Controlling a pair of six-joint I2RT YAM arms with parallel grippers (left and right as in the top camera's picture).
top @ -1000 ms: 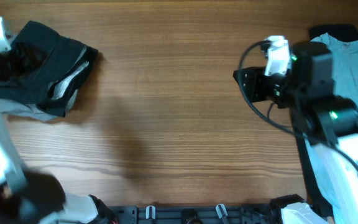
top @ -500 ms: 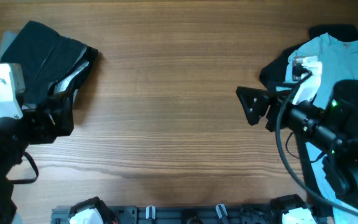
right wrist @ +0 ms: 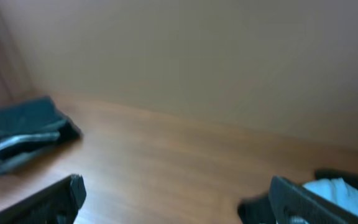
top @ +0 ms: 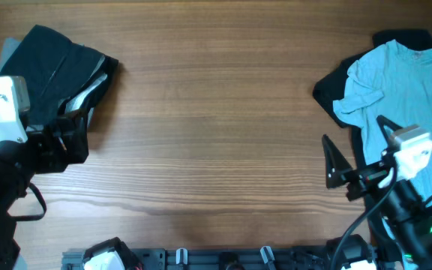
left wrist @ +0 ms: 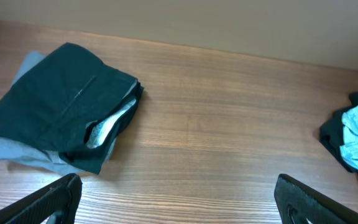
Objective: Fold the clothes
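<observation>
Shorts (top: 55,64) folded, T-shirt (top: 415,82) next
The black shorts lie upper left; the T-shirt lies nearly flat upper right. Both jaws gape, empty. Better to pinch the T-shirt's 2 shoulders and spread it flat.

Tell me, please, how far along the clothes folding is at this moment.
Done, it seems: the black shorts lie folded on the grey shorts at the left end of the table. In hand: nothing; the left gripper and right gripper are both open and empty. Left: the pale blue T-shirt lies nearly flat at the right end, over a dark garment, neither one folded.
</observation>
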